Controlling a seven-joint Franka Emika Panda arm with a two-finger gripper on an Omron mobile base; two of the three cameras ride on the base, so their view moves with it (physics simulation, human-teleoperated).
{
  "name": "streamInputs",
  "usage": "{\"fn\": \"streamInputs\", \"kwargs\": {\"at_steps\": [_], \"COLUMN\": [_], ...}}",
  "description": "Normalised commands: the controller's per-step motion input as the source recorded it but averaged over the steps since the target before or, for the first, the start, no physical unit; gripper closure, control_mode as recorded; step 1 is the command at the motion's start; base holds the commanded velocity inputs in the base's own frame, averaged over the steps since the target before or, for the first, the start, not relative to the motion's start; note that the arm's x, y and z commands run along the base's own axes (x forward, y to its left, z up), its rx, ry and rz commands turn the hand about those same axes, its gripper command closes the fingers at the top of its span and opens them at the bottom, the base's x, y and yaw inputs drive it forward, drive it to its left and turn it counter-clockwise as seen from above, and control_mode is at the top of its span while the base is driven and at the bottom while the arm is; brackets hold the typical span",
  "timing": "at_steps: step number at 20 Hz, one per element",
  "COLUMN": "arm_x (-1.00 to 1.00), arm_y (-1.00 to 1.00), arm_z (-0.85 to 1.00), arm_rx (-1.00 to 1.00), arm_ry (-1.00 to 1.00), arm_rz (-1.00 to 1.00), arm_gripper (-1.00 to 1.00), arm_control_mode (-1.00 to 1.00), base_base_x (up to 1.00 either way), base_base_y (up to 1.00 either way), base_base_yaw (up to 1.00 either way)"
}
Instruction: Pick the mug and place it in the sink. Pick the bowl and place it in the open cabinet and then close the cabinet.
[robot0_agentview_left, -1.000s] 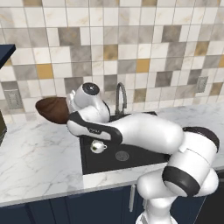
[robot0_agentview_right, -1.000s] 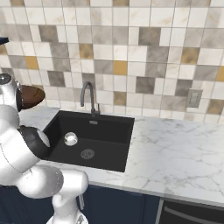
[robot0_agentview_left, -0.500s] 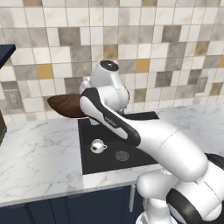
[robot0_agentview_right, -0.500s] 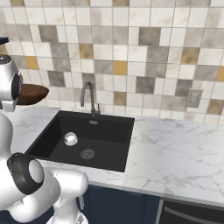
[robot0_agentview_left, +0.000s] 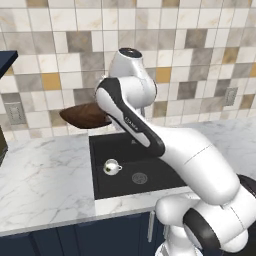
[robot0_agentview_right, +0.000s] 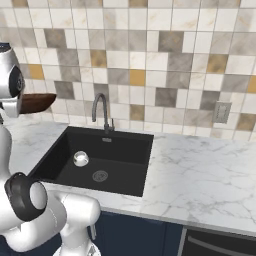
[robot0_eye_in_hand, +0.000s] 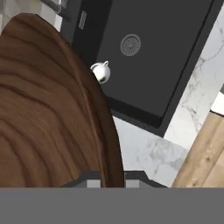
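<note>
The dark brown wooden bowl (robot0_agentview_left: 84, 116) hangs in the air above the counter, left of the sink (robot0_agentview_left: 155, 156). My gripper (robot0_eye_in_hand: 112, 180) is shut on the bowl's rim, with the bowl (robot0_eye_in_hand: 48, 113) tilted on edge close to the hand camera. From the right base view the bowl (robot0_agentview_right: 36, 102) pokes out beside my arm at the far left. The small white mug (robot0_agentview_left: 112, 167) stands on the black sink floor, left of the steel drain (robot0_agentview_left: 139, 177); mug (robot0_agentview_right: 81, 159) and mug (robot0_eye_in_hand: 101, 71) match. A navy cabinet corner (robot0_agentview_left: 7, 57) juts in at upper left.
White marble counter (robot0_agentview_left: 45, 172) flanks the sink (robot0_agentview_right: 122, 147) on both sides, wider on the right (robot0_agentview_right: 210, 170). A curved grey tap (robot0_agentview_right: 100, 107) rises behind the basin. Wall outlets (robot0_agentview_left: 14, 113) (robot0_agentview_right: 220, 112) sit on the tiled backsplash. A light wooden floor shows past the counter's edge.
My arm has risen and swung right, carrying the bowl up and toward the sink's left edge. The mug in the sink has not moved.
</note>
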Motion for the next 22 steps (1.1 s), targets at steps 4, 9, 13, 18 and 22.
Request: {"fn": "streamInputs", "kwargs": {"at_steps": [4, 9, 13, 18, 22], "arm_x": [-0.45, -0.31, -0.14, -0.30, -0.32], "arm_y": [-0.40, -0.50, -0.44, -0.04, -0.05], "arm_z": [-0.27, -0.04, 0.00, 0.27, 0.40], "arm_rx": [-0.19, -0.04, 0.01, 0.02, 0.00], "arm_ry": [-0.31, -0.13, -0.01, 0.00, -0.02], "arm_rz": [0.07, 0.02, 0.00, -0.04, -0.08], "arm_gripper": [1.00, 1.00, 1.00, 1.00, 1.00], "arm_control_mode": [-1.00, -1.00, -1.00, -1.00, -1.00], "base_base_x": [0.00, 0.00, 0.00, 0.00, 0.00], "base_base_y": [0.00, 0.00, 0.00, 0.00, 0.00], "base_base_yaw": [0.00, 0.00, 0.00, 0.00, 0.00]}}
